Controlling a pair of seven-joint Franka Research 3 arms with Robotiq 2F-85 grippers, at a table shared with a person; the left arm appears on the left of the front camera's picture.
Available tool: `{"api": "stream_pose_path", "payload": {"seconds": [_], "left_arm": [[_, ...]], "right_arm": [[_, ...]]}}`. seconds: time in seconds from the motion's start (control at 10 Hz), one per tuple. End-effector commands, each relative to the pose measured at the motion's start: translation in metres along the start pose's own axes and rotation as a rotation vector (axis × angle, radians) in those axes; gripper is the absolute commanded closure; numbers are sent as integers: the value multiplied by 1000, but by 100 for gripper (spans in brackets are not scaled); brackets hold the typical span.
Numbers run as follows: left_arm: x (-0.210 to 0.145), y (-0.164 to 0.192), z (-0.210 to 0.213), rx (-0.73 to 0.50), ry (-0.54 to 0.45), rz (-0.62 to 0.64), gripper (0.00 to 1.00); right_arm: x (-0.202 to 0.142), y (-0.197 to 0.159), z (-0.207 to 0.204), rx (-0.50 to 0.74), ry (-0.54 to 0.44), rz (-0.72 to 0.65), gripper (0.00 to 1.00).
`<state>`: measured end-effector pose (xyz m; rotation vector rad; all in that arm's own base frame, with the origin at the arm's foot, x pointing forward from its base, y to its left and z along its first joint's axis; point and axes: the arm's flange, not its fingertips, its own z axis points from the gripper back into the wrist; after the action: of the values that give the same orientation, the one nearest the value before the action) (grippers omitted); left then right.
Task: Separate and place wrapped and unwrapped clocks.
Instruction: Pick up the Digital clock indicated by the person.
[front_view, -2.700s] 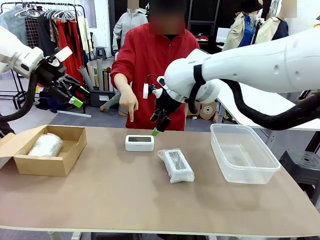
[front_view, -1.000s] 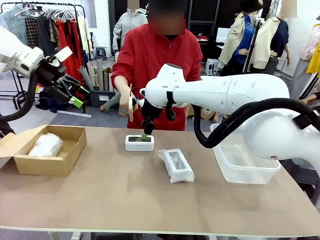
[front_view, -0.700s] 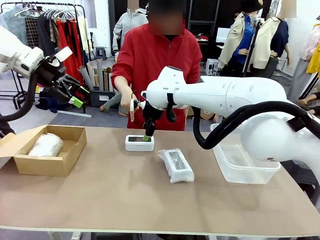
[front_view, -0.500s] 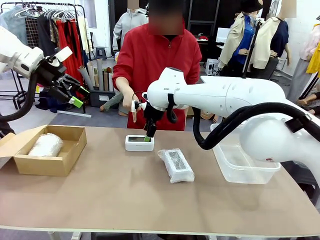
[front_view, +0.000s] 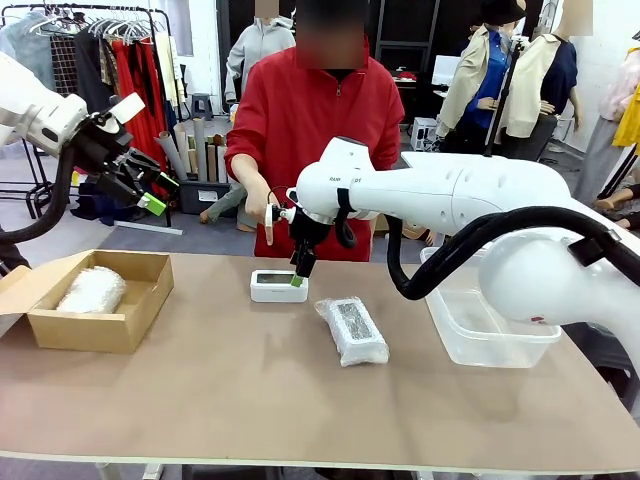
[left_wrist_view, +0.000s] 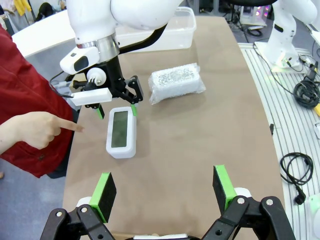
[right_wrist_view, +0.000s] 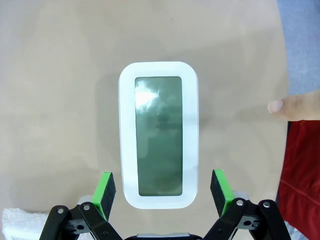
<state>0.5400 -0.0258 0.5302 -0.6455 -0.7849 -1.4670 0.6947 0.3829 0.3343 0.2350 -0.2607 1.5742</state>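
Across the table, front view: right gripper sits low over the bare white clock, mid-table on the far side. Loose wrapped clock lies near it. Boxed wrapped clock sits in the cardboard box. Clear tub stands at the right. Left gripper hangs high above the box. Arm lettering is too small to read.
Left wrist view: left jaws spread wide, holding nothing. Person's hand points at the bare clock.
Right wrist view: green pads straddle the clock's end, wide apart, not touching it.
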Motion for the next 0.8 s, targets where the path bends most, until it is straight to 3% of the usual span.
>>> {"api": "stream_pose_path", "payload": {"seconds": [0.0,0.7], "left_arm": [[1,-1,2,8,-1,0,0],[1,-1,2,8,-1,0,0]], "right_arm": [[6,-9,0,16,-6,-36,0],[15,-6,-19,21,-29,-33,0]]}}
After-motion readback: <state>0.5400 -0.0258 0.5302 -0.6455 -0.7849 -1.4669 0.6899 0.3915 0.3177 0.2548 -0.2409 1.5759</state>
